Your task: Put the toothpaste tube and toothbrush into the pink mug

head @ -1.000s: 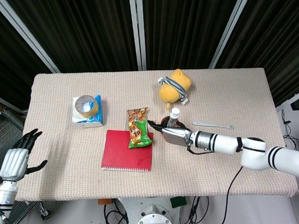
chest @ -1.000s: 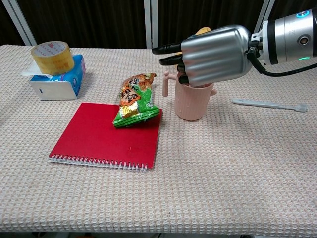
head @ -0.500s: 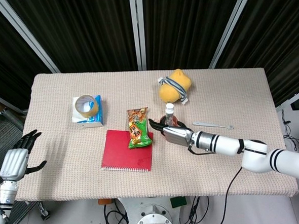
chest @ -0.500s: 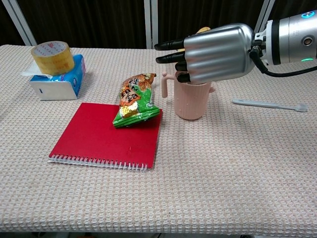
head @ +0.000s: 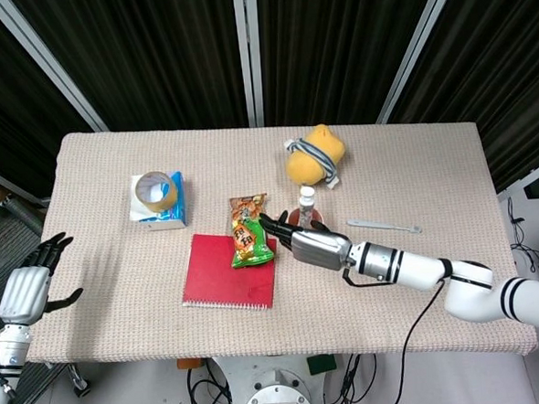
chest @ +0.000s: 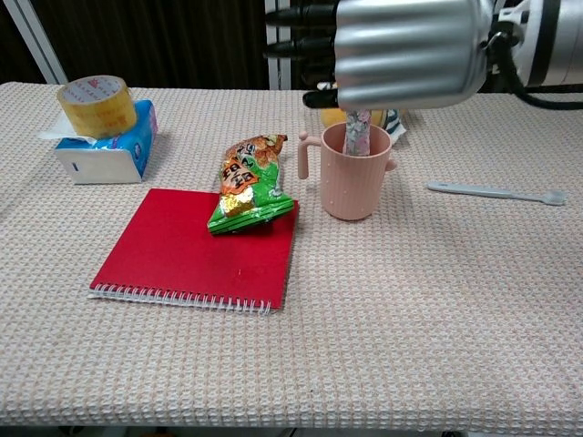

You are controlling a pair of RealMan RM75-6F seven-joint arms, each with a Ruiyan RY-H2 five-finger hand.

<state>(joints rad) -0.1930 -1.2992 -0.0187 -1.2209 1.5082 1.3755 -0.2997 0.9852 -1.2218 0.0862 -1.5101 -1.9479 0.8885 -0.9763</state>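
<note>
With the tube (chest: 356, 133) standing in the mug (chest: 351, 183), our right hand (chest: 405, 50) hovers empty, fingers spread; the toothbrush (chest: 496, 192) (thin, light, stiff) on the cloth wants a mid-handle pinch.

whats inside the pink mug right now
The toothpaste tube stands upright in the pink mug, its top sticking out. The mug wall hides its lower part and the mug's bottom.
</note>
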